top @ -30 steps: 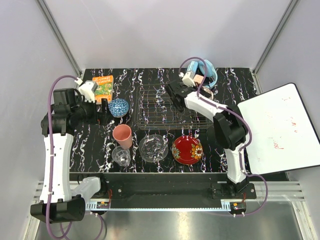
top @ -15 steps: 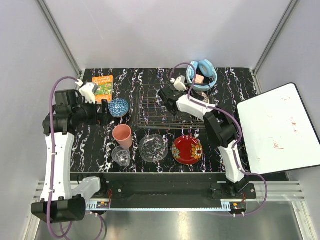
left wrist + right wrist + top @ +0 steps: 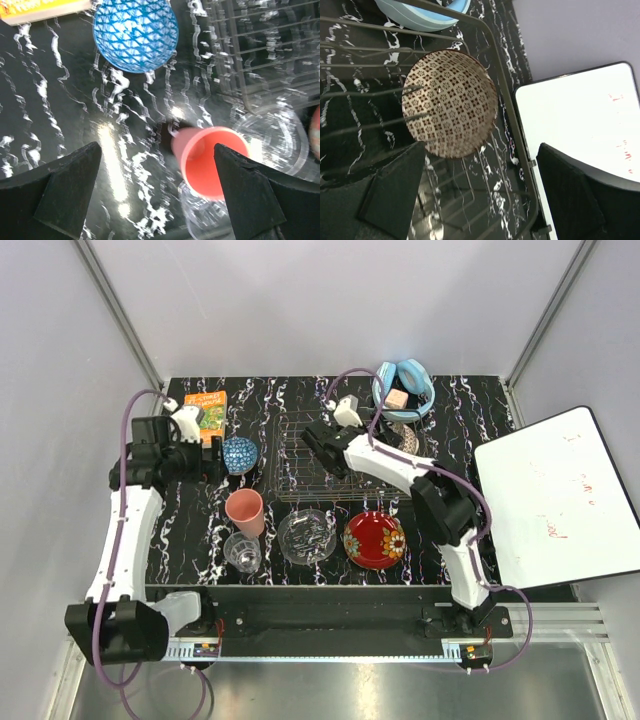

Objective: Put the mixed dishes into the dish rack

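We see the top view evenly and brightly lit from above, sharp, with only soft shadows. In the left wrist view the glossy desk [image 3: 65,100] throws white glare streaks, and the salmon-pink plastic cup [image 3: 212,160] and clear glass dish [image 3: 274,134] look blurred. The right wrist view is dimmer yet crisp.

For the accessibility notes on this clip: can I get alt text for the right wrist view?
A brown-patterned bowl rests in the wire dish rack, with the right gripper open near it. Blue headphones lie beyond the rack, and a whiteboard lies beside it.
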Robot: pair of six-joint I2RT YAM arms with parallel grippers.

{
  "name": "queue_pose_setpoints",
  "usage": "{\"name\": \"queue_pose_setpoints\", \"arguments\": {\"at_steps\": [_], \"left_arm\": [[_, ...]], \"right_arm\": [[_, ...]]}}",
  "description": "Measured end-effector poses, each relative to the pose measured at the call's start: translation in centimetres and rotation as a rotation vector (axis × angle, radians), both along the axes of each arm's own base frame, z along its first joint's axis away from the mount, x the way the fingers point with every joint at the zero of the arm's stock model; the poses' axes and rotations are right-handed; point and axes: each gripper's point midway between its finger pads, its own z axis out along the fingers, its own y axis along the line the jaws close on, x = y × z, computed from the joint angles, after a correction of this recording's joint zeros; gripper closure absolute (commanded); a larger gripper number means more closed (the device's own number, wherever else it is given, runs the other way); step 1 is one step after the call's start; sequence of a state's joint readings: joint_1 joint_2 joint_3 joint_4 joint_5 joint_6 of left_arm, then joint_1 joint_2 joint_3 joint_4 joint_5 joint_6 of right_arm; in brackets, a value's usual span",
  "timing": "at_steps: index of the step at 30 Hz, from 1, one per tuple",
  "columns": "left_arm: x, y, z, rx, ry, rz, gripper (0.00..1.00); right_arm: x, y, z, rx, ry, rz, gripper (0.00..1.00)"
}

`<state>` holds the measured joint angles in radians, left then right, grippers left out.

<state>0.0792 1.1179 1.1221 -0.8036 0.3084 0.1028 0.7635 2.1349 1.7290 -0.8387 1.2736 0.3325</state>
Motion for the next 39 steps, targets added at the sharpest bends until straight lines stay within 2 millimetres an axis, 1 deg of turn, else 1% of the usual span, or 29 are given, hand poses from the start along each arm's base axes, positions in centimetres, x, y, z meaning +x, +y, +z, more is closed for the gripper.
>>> {"name": "queue_pose_setpoints", "arguments": {"at_steps": [2,3,4,6,7,8,10,12,13,14,17,19,21,24,26,27,32,35,36,37,39], "left_arm": [[1.0,-0.2,-1.0,0.052,-0.002,-0.015,0.01],[1.5,-0.4,-1.5,0.088,-0.003,-0.028,0.01],[2.1,-0.8,-2.1,0.121,-0.004,-0.047,0.01],[3.4,-1.4,-3.1,0.184,-0.006,-0.076,0.03],[4.2,-1.6,-3.7,0.22,-0.004,-0.091,0.05],[4.6,-1.6,-4.0,0.236,-0.005,-0.093,0.06],[5.7,-1.3,-5.3,0.294,0.008,-0.097,0.1],[6.6,-1.0,-6.6,0.342,0.024,-0.101,0.11],[7.0,-0.8,-7.3,0.365,0.037,-0.105,0.11],[7.3,-0.6,-8.0,0.384,0.048,-0.107,0.11],[8.1,-0.4,-9.9,0.428,0.079,-0.119,0.12],[8.4,-0.5,-10.8,0.446,0.096,-0.129,0.12],[8.7,-0.8,-11.5,0.458,0.101,-0.141,0.13],[9.0,-1.6,-12.3,0.468,0.102,-0.168,0.14],[9.2,-2.2,-12.7,0.472,0.101,-0.183,0.16],[9.3,-2.4,-12.9,0.473,0.099,-0.189,0.18],[9.8,-3.1,-14.8,0.489,0.119,-0.221,0.23],[10.2,-3.0,-16.0,0.502,0.131,-0.217,0.27],[10.4,-2.8,-16.3,0.507,0.133,-0.212,0.3],[10.5,-2.7,-16.6,0.512,0.137,-0.209,0.41],[10.5,-2.5,-17.4,0.522,0.154,-0.209,0.53]], "right_arm": [[-0.8,0.2,1.9,0.071,-0.009,0.016,0.0],[-1.3,0.4,3.3,0.126,-0.024,0.026,0.0],[-1.8,0.4,5.1,0.19,-0.05,0.037,0.01],[-3.1,0.1,9.3,0.33,-0.118,0.064,0.03],[-4.1,-0.5,12.2,0.417,-0.174,0.08,0.04],[-4.8,-1.1,14.1,0.467,-0.21,0.09,0.06],[-6.8,-2.6,18.4,0.592,-0.307,0.118,0.07],[-8.7,-4.1,21.1,0.682,-0.376,0.144,0.09],[-9.7,-5.0,22.2,0.721,-0.41,0.155,0.1],[-10.5,-5.7,22.9,0.753,-0.432,0.167,0.11],[-12.1,-7.0,23.7,0.797,-0.47,0.183,0.12],[-12.4,-7.2,23.4,0.8,-0.465,0.188,0.13],[-12.4,-7.2,23.0,0.797,-0.454,0.19,0.13],[-11.9,-6.5,21.5,0.77,-0.411,0.189,0.14],[-11.6,-6.1,20.7,0.759,-0.39,0.19,0.15],[-11.6,-6.0,20.4,0.756,-0.382,0.19,0.16],[-11.6,-5.9,20.2,0.757,-0.375,0.193,0.17],[-11.6,-6.0,20.1,0.756,-0.375,0.192,0.17],[-11.6,-6.0,20.1,0.754,-0.374,0.192,0.18],[-11.7,-6.1,20.0,0.753,-0.373,0.191,0.18],[-11.8,-6.2,20.0,0.753,-0.374,0.191,0.18]]}}
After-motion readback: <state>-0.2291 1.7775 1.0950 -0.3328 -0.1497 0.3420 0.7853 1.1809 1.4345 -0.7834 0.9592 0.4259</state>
